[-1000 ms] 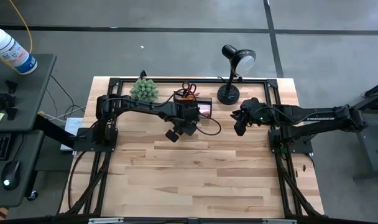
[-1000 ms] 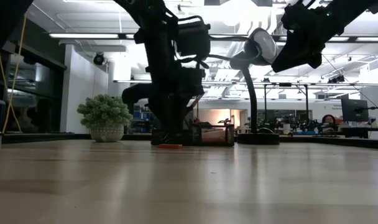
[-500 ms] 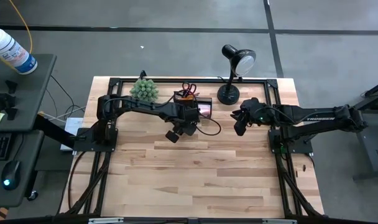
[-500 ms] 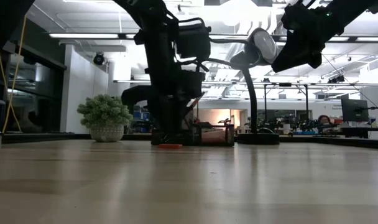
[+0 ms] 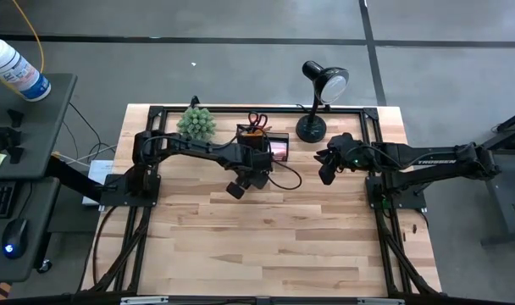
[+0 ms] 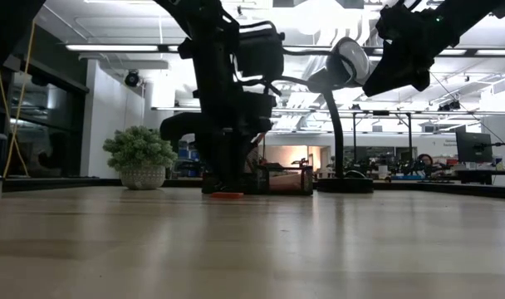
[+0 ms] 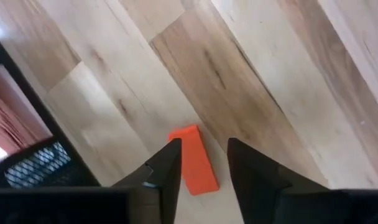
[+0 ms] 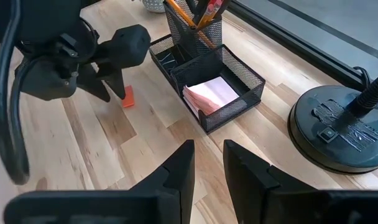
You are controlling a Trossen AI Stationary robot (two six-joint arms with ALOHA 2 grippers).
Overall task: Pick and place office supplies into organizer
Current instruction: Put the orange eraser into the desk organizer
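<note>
Left tool (image 7: pixel 201 165), fingers parted, poised over the flat orange eraser (image 7: pixel 193 159) lying on the desk (image 7: pixel 251 68) just beside the organizer (image 8: pixel 207 78); one finger overlaps the eraser's edge, so closing may push it aside; right tool (image 8: pixel 207 168) waits open.

Light butcher-block wooden table (image 5: pixel 266 237) on grey concrete floor (image 5: pixel 240 68) with dark seam lines. Grey side desk (image 5: pixel 37 110) at 9 o'clock, white bottle with blue label (image 5: pixel 16 69) at 10. Ceiling strip lights (image 6: pixel 111 47) and distant workstation monitors (image 6: pixel 473 147) behind.
</note>
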